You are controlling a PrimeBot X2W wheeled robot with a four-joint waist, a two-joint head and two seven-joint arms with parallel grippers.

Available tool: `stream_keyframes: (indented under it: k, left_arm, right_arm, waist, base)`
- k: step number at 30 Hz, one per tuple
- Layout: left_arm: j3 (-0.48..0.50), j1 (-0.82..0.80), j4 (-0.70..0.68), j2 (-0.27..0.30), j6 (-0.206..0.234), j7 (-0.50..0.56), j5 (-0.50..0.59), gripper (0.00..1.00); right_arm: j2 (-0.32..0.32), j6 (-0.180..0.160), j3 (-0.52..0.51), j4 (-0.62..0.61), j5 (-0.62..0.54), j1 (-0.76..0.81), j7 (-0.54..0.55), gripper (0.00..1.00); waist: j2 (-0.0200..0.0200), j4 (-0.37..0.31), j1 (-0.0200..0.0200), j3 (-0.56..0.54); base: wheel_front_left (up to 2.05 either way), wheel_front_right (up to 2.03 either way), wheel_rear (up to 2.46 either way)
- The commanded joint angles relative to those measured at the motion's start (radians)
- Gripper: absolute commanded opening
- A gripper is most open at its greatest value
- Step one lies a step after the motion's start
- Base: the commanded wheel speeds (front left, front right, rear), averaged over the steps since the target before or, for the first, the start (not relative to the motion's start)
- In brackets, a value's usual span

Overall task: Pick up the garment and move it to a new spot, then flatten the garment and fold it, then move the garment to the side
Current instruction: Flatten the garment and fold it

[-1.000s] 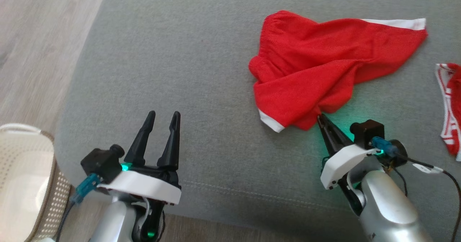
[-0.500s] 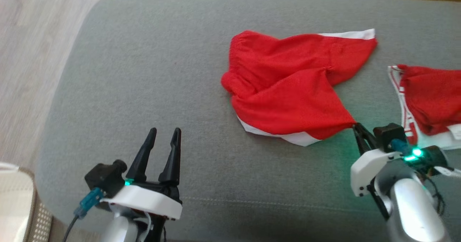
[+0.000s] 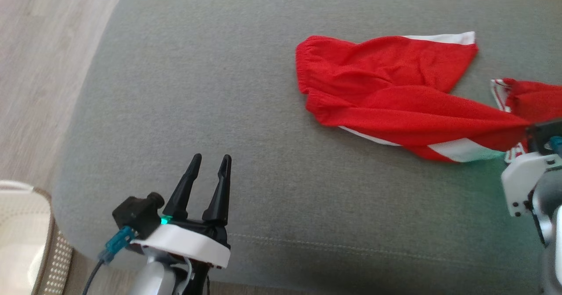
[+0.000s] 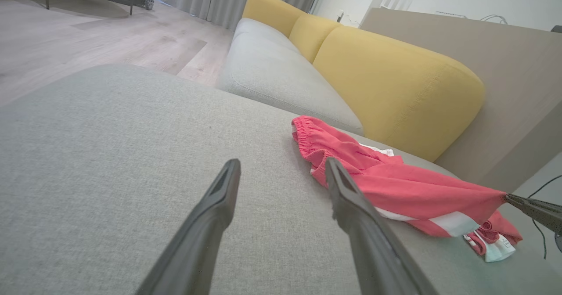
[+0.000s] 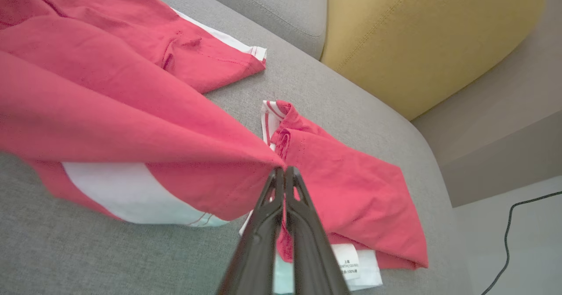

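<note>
The red garment (image 3: pixel 386 80) is seen lying on the right half of the grey cushion (image 3: pixel 197 88), bunched and creased, with one hem corner lifted and drawn taut toward the cushion's right edge; that corner is pinched between the fully closed fingers of the right gripper (image 5: pixel 284 172); the first step, the move to a new spot, is judged to be under way; flattening, folding and setting aside are not yet done; a second red garment (image 5: pixel 351 189) is seen folded at the cushion's right end; the left gripper (image 3: pixel 210 162) is held spread wide and empty above the cushion's front edge.
</note>
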Motion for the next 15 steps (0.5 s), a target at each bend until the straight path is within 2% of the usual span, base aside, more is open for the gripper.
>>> stream_keyframes:
  k: [1,6,7,8,9,12,15]
  left_arm:
    - [0.024,-0.05,-0.026,0.001,-0.004,-0.006,-0.007,1.0]
    - [0.029,-0.057,-0.023,0.001,-0.007,-0.006,-0.006,1.0]
    - [0.029,-0.06,-0.023,0.001,-0.007,-0.006,-0.006,1.0]
    - [0.03,-0.063,-0.024,0.001,-0.008,-0.006,-0.006,1.0]
    - [0.029,-0.067,-0.024,0.001,-0.008,-0.006,-0.006,1.0]
    - [0.021,-0.082,-0.021,0.001,-0.011,-0.006,-0.005,1.0]
    - [0.028,-0.084,-0.022,0.001,-0.01,-0.006,-0.004,1.0]
  right_arm:
    - [-0.018,0.0,0.018,-0.046,-0.009,-0.039,0.009,0.0]
    - [-0.03,0.0,0.063,0.025,-0.001,-0.099,0.0,0.0]
    - [-0.031,0.0,0.065,0.054,-0.001,-0.119,-0.014,0.18]
    - [-0.032,0.0,0.065,0.091,-0.001,-0.142,-0.037,0.84]
    - [-0.032,0.0,0.054,0.132,-0.004,-0.164,-0.059,1.0]
    - [-0.034,0.0,0.035,0.264,-0.052,-0.203,-0.086,1.0]
    - [0.008,0.0,0.0,0.317,-0.076,-0.237,-0.14,1.0]
  waist:
    - [0.0,0.02,0.0,0.009]
    - [0.0,0.034,0.0,0.031]
    - [0.0,0.033,0.0,0.035]
    - [0.0,0.032,0.0,0.041]
    - [0.0,0.03,0.0,0.047]
    - [0.0,0.028,0.0,0.054]
    - [0.0,0.007,0.0,0.053]
  base:
    - [0.0,0.0,0.0]
    - [0.0,0.0,0.0]
    - [0.0,0.0,0.0]
    - [0.0,0.0,0.0]
    - [0.0,0.0,0.0]
    - [0.0,0.0,0.0]
    - [0.0,0.0,0.0]
